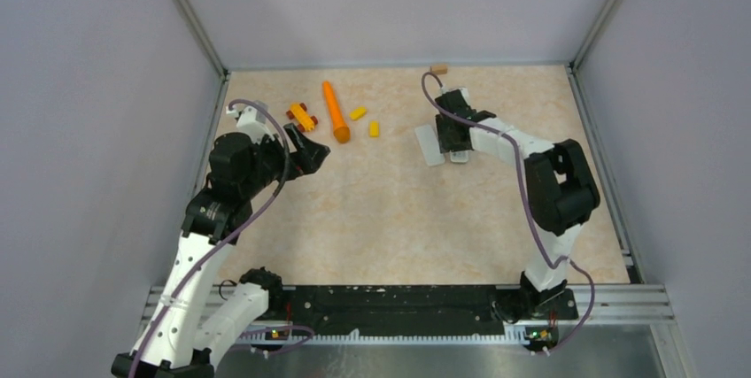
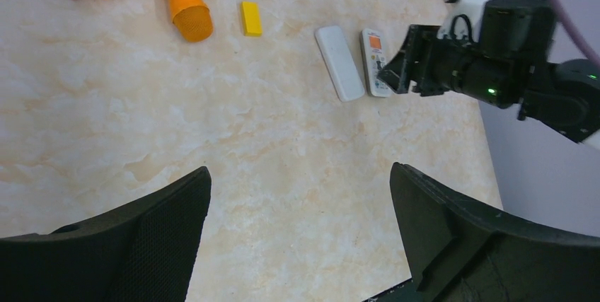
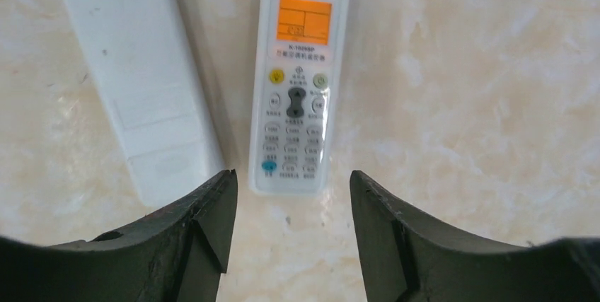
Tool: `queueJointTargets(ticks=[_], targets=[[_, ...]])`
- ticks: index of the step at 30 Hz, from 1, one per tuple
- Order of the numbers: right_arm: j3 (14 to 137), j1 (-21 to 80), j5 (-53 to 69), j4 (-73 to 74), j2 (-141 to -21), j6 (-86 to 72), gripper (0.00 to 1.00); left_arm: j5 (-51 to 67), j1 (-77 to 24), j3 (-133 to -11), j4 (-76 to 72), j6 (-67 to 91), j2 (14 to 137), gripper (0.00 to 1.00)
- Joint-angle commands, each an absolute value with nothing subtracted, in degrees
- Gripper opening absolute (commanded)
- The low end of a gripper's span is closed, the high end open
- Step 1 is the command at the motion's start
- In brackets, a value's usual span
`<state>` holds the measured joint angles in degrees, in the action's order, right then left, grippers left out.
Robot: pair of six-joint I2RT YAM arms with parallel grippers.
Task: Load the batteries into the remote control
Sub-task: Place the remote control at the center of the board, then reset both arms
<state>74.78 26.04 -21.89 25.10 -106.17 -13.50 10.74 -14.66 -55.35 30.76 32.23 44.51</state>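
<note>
Two white remotes lie side by side. One lies face up with an orange display (image 3: 297,83), the other face down, showing its plain back (image 3: 141,83). My right gripper (image 3: 291,176) is open and empty, hovering just above the button end of the face-up remote. In the top view it (image 1: 452,141) covers most of the face-up remote. My left gripper (image 2: 301,169) is open and empty above bare table, well left of the remotes (image 2: 339,61); it is at the left in the top view (image 1: 315,153). No batteries show in any view.
An orange cone-shaped toy (image 1: 336,112), two yellow blocks (image 1: 358,113), (image 1: 375,128) and a yellow-and-red toy car (image 1: 302,116) lie at the back left. A small tan block (image 1: 438,68) sits by the back wall. Walls enclose the table on three sides.
</note>
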Motion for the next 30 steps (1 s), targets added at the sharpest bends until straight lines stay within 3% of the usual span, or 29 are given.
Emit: queueJointTargets(ticks=[1,7,12,22,30], targets=[[69.52,25.67,-19.36,24.25,-91.12,-16.87,0.62,6.55,-14.46,-59.49,34.27,30.74,43.91,0.99],[60.41,25.58,-25.73,26.02,-65.05,-17.43,0.73,4.11,-14.41,-61.87,36.32,27.30,40.27,0.99],[60.16,25.60,-33.32,31.02,-46.61,-17.13,0.91,0.60,-14.50,-64.71,37.44,25.39,36.43,0.99],[62.03,25.65,-47.38,35.61,-22.47,-11.94,0.94,-8.32,-14.50,-70.12,41.85,22.24,31.54,0.99],[63.50,25.65,-50.49,37.14,-17.76,-11.35,0.94,-9.33,-14.50,-72.31,43.90,21.70,30.05,0.99]])
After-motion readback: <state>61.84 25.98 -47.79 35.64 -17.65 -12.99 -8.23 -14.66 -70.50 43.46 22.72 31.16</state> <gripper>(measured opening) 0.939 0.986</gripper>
